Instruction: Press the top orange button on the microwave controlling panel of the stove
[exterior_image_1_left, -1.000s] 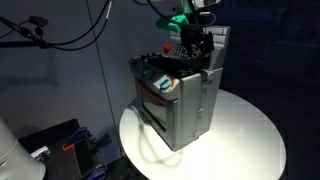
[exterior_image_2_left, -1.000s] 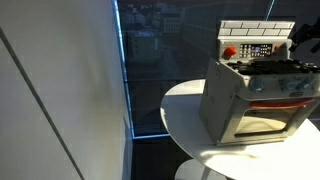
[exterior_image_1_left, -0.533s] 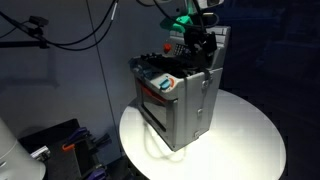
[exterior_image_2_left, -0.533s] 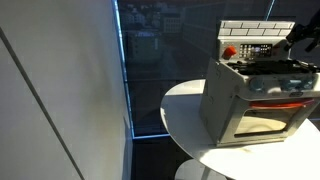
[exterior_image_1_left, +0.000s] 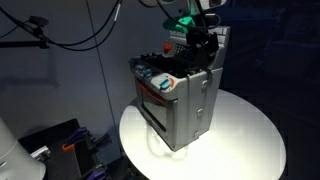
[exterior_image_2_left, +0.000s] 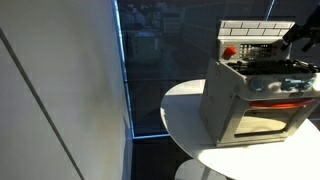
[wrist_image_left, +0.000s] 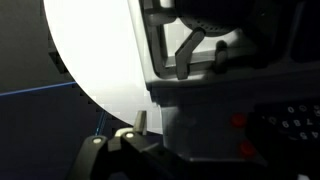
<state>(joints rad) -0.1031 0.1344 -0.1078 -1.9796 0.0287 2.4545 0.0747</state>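
The grey toy stove (exterior_image_1_left: 180, 95) stands on a round white table (exterior_image_1_left: 250, 140). Its upright back panel carries a red-orange button (exterior_image_2_left: 229, 52) beside a dark keypad (exterior_image_2_left: 256, 49). In the wrist view two red-orange buttons show on the panel, one (wrist_image_left: 238, 122) above the other (wrist_image_left: 246, 150). My gripper (exterior_image_1_left: 200, 42) hovers at the top of the back panel, over the stovetop; it also shows at the frame edge in an exterior view (exterior_image_2_left: 296, 34). In the wrist view both gripper fingers show at the bottom, with pale marks.
The oven door with its handle (exterior_image_2_left: 265, 115) faces the table's front. Black burner grates cover the stovetop (exterior_image_1_left: 160, 72). A blue-lit wall or window (exterior_image_2_left: 150, 70) stands behind, and cables and equipment (exterior_image_1_left: 60, 145) are beside the table.
My gripper has barely shifted, edging slightly closer to the back panel. The stove has not moved.
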